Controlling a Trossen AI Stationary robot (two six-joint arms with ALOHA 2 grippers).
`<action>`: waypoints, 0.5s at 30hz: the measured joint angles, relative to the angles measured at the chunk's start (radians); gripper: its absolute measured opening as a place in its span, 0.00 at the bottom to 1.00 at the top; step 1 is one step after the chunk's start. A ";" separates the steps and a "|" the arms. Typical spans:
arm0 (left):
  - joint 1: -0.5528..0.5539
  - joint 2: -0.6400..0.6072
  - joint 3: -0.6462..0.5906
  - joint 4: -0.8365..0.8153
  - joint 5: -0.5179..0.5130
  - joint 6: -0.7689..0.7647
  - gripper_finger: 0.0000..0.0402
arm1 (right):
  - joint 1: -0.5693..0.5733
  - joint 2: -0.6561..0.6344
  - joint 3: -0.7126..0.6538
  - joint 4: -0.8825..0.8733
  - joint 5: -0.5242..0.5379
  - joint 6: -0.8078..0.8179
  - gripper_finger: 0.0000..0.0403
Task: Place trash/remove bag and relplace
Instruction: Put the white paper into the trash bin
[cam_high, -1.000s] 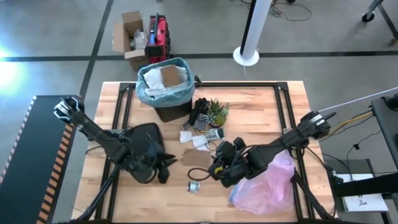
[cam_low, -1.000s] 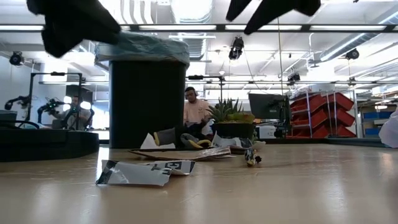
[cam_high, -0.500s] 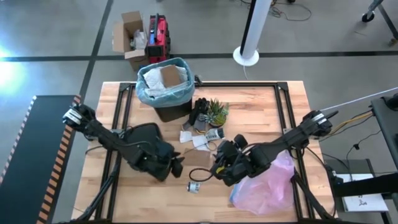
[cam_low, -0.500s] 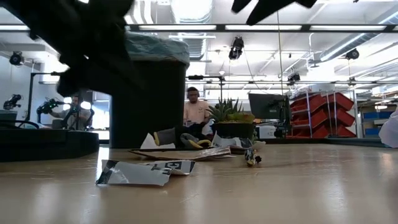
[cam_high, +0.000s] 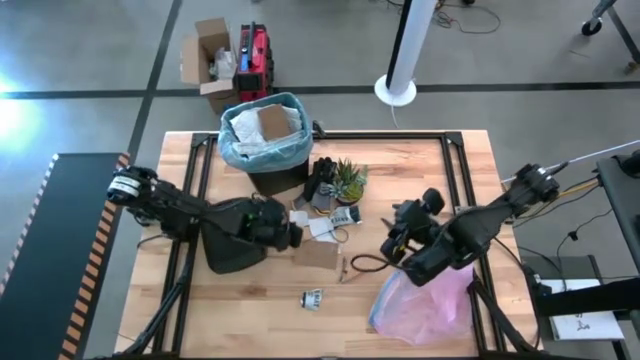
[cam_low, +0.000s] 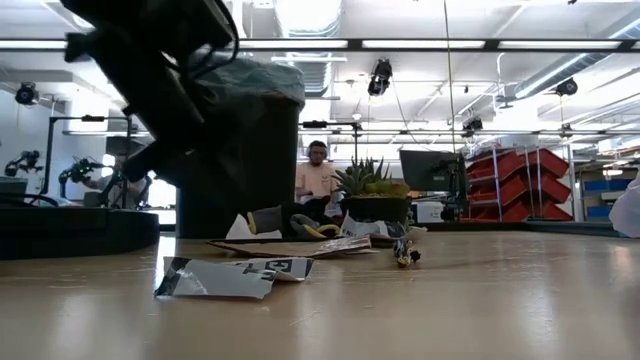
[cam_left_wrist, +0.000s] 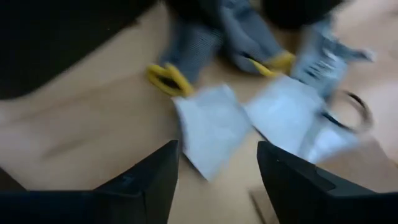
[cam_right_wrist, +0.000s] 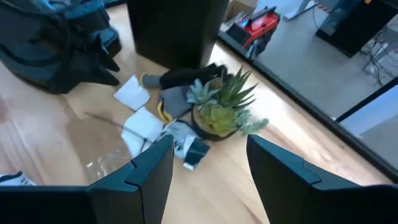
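Two white trash (cam_high: 310, 222) sheets — flat — beside left gripper (cam_high: 295, 236).

Both arms are matte black with rounded, bulky joint housings. The left arm (cam_high: 190, 215) carries a white label band near its shoulder joint, as does the right arm (cam_high: 470, 232) near its upper joint. Each wrist view shows two flat, dark, blunt-tipped fingers (cam_left_wrist: 143, 186) (cam_right_wrist: 146, 180).

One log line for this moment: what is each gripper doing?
left gripper: open, over white paper | right gripper: open, raised, empty | bin: blue bag in place
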 joint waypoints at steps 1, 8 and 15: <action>0.018 0.001 -0.002 0.001 -0.001 0.000 0.51 | 0.000 -0.011 -0.002 -0.001 0.006 -0.004 0.47; 0.063 0.058 -0.013 0.030 -0.001 0.000 0.48 | 0.000 -0.044 -0.003 -0.001 0.007 -0.016 0.47; 0.066 0.162 -0.014 0.117 0.006 0.006 0.44 | -0.002 -0.037 -0.003 0.004 0.008 -0.082 0.47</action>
